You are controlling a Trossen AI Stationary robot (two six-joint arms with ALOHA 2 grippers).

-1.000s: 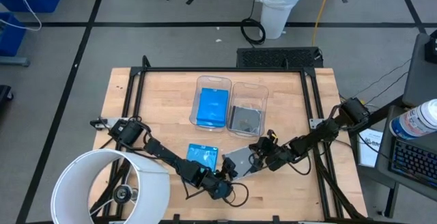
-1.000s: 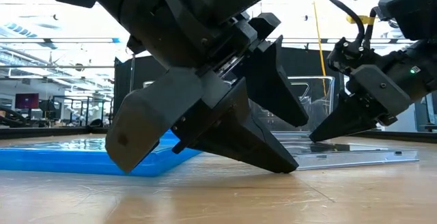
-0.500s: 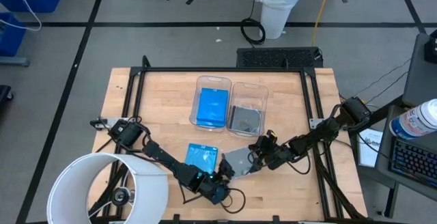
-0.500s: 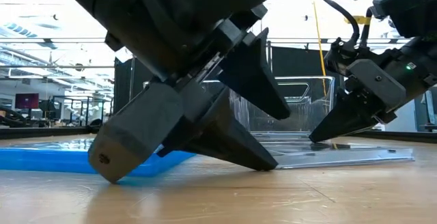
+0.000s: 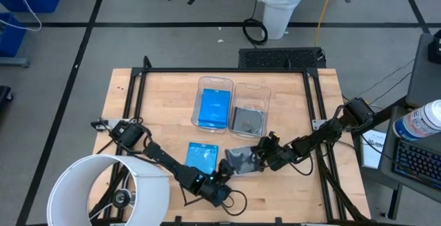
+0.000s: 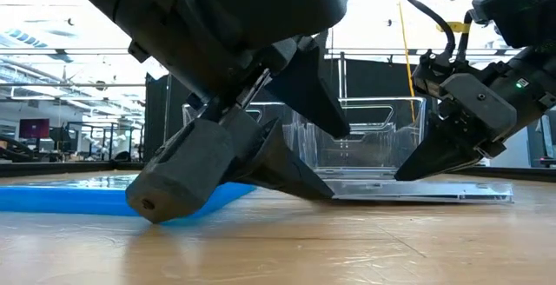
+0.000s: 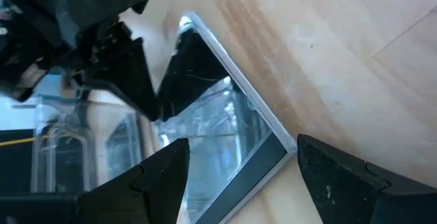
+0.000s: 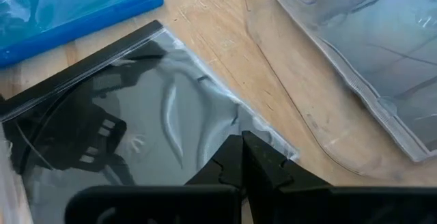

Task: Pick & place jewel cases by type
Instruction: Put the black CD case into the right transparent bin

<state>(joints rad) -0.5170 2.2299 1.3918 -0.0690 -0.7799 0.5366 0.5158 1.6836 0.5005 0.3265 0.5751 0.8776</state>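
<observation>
Lying flat on the table near its front edge, right of centre: grey case, corner-on, clear rim catching light. Touched on its right edge by right gripper, fingers shut to a single point, tip pressed down on the case's margin in the right wrist view. Flanked at its near-left corner by left gripper, fingers spread wide, one either side of that corner in the left wrist view, tips low at the table, nothing clamped between them. Just left of the grey case, nearly touching: blue case, flat on the wood, free of both grippers. Farther back, mid-table, side by side: two clear bins, left bin holding a blue case, right bin holding a grey case. Seen low across the table: blue case to the left, grey case to the right under the shut right gripper, left gripper large in front.
</observation>
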